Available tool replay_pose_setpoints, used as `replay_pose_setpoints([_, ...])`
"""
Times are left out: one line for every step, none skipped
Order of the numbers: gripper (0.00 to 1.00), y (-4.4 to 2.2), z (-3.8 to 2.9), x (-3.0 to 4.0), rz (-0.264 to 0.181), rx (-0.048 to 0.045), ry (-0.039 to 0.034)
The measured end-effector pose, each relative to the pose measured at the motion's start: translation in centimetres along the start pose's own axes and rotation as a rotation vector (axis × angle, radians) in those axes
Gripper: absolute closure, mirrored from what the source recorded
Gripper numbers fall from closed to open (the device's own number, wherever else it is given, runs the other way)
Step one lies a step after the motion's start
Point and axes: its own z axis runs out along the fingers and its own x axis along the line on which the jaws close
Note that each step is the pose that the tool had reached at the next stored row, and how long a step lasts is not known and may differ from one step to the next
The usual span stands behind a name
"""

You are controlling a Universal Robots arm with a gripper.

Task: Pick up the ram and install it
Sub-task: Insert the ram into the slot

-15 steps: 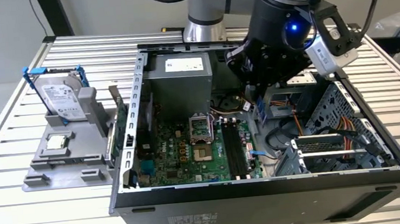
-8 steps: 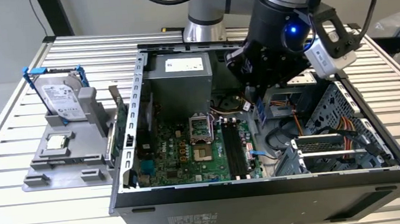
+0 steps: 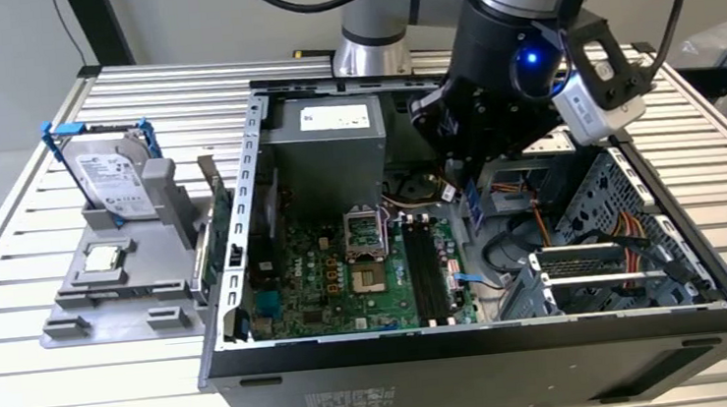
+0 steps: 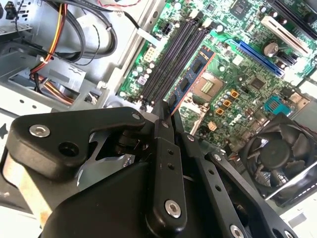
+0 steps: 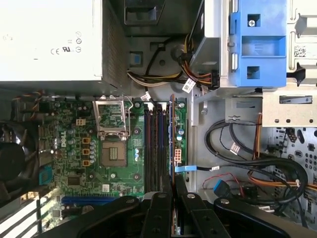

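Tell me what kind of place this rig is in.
Probably a robotics lab bench for PC assembly: an open black desktop computer case lies on a ribbed aluminium table, beside a grey plastic parts fixture, and the gripper holds a thin dark ram stick over the green motherboard.

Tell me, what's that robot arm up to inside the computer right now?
Status: gripper shut on the ram. Ram hangs over the black memory slots, not seated. No obstruction seen on the slots.
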Motion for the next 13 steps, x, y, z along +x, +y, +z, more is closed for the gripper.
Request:
replay_pose_setpoints([1.00,0.00,0.04,0.00,0.000,-0.0001,0.0000])
replay_pose_setpoints([1.00,0.00,0.08,0.00,0.000,-0.0001,0.0000])
replay_pose_setpoints([1.00,0.00,0.11,0.00,0.000,0.0000,-0.0001])
replay_pose_setpoints([1.00,0.00,0.15,0.00,0.000,-0.0001,0.0000])
replay_pose_setpoints([1.00,-0.01,0.20,0.00,0.000,-0.0001,0.0000])
replay_pose_setpoints([1.00,-0.01,0.25,0.00,0.000,0.0000,0.0000])
replay_pose_setpoints([1.00,-0.01,0.31,-0.01,0.000,-0.0001,0.0000])
replay_pose_setpoints([1.00,-0.01,0.38,-0.01,0.000,0.0000,0.0000])
replay_pose_setpoints([1.00,-0.01,0.45,-0.01,0.000,0.0000,0.0000])
replay_pose_setpoints([1.00,-0.02,0.53,-0.01,0.000,0.0002,0.0000])
replay_pose_setpoints([1.00,-0.02,0.61,-0.01,0.000,0.0002,0.0000])
replay_pose_setpoints([1.00,-0.02,0.71,-0.01,0.000,0.0002,0.0000])
replay_pose_setpoints([1.00,-0.02,0.79,-0.01,0.000,0.0004,0.0000])
